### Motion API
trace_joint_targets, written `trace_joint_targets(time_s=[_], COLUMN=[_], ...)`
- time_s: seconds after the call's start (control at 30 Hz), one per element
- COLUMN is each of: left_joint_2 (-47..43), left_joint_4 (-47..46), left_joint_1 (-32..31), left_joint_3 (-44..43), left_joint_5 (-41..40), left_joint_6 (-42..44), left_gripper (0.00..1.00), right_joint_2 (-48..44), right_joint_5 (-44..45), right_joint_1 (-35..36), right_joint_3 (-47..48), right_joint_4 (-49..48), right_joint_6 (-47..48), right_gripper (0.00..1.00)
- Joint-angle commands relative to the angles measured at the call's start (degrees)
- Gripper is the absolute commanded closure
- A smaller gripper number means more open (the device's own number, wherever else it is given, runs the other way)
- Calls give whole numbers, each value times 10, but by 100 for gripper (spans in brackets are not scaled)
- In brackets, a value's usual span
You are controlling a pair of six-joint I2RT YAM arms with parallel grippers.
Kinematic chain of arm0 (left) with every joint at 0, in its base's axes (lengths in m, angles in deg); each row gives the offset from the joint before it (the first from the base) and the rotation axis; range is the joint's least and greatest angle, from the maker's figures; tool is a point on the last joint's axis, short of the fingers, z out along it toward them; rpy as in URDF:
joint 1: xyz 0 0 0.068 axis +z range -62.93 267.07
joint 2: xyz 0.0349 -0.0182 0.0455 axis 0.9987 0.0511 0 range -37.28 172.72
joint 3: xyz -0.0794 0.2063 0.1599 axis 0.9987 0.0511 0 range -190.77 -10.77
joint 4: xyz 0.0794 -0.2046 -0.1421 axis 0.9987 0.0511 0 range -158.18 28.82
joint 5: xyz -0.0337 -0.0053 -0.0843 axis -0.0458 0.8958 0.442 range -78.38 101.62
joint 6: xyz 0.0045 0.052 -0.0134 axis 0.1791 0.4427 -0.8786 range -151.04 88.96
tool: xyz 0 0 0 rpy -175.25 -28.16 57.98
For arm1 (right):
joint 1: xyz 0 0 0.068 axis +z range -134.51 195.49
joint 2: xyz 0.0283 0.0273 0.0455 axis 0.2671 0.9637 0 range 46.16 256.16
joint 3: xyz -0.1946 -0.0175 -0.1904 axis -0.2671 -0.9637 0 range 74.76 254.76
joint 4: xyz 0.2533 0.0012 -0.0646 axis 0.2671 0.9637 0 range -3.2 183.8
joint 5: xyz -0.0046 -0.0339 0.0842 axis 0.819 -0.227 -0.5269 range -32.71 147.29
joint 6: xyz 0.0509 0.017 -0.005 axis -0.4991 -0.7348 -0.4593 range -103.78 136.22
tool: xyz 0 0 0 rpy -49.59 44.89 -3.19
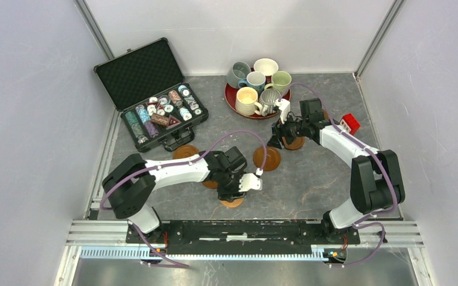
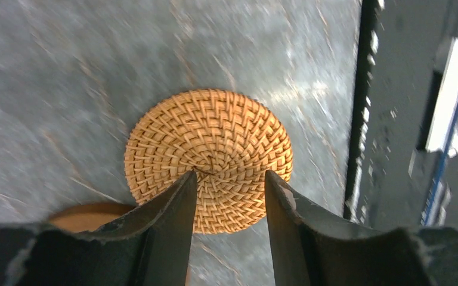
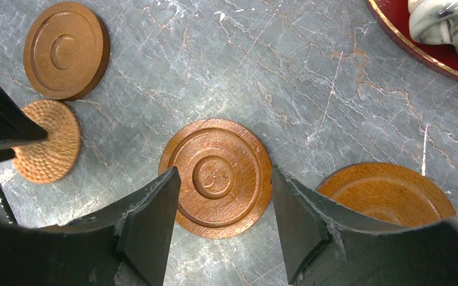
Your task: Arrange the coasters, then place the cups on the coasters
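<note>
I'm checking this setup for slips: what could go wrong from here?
The left gripper is pressing on the woven coaster and sliding it along, close to the table edge; a nudge might push it off. A wooden coaster lies close beside it and could get dragged along. The right gripper may bump the neighbouring coaster while closing.

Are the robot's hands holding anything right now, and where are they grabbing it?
Nothing is held. The left gripper is pressing on a woven coaster and sliding it along, the right gripper is open above a wooden coaster; both coasters lie flat.
</note>
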Motion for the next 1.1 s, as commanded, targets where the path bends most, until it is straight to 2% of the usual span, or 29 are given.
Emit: trace_joint_targets(time_s=[0.0, 0.1, 0.2, 0.67, 0.93, 1.07], left_joint_2=[-49, -78, -102, -184, -153, -126], left_joint_4=[103, 137, 161, 222, 215, 202], left_joint_1=[-2, 3, 38, 360, 585, 651], left_joint_3=[41, 69, 93, 152, 126, 103], left_joint_5=[24, 9, -9, -54, -62, -58], left_joint_6=[55, 72, 89, 258, 369, 388], left_gripper=[48, 49, 50, 51, 51, 51], right_joint_2=[-5, -4, -2, 33, 62, 75], right_joint_5=[-15, -15, -15, 18, 36, 56], right_joint_1=[0, -1, 4, 108, 171, 201], right_joint_3=[-4, -5, -4, 18, 23, 31], right_joint_4=[-14, -13, -12, -32, -74, -89], right_joint_6=[-2, -2, -2, -7, -27, -35], right_gripper=[36, 36, 36, 38, 41, 42])
